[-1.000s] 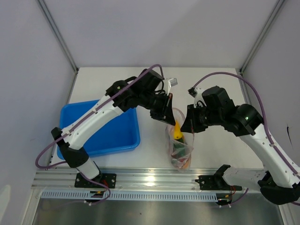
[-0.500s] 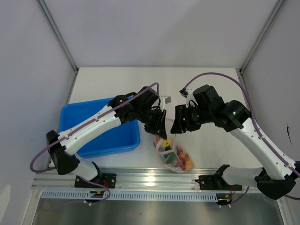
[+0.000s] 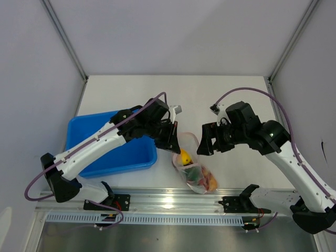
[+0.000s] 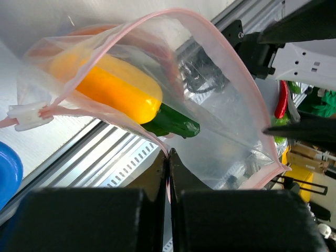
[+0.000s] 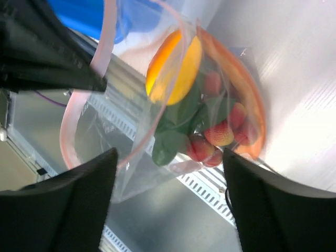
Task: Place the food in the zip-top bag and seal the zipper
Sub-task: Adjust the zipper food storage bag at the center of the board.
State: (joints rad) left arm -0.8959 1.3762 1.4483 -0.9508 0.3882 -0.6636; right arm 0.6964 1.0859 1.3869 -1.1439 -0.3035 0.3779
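Observation:
The clear zip-top bag (image 3: 193, 169) lies slumped on the table near the front rail, its mouth gaping. My left gripper (image 3: 172, 145) is shut on the bag's rim, pinching the pinkish zipper (image 4: 231, 58) between its tips (image 4: 168, 152). Inside the bag lies the food: a yellow-orange piece (image 4: 115, 89), a green piece (image 4: 176, 123), and red strawberries (image 5: 218, 134) with green leaves (image 5: 168, 147). My right gripper (image 3: 205, 145) stands open to the right of the bag's mouth; in its wrist view its jaws (image 5: 169, 157) are wide apart with nothing clamped between them.
A blue tray (image 3: 113, 169) sits at the left, partly under the left arm. The metal rail (image 3: 168, 202) runs along the table's near edge just below the bag. A white slider tab (image 4: 26, 116) hangs at one end of the zipper.
The right gripper has opened and let go of the bag's rim. The left gripper has come down and toward the front, and the bag has sunk from hanging upright to slumping on the table.

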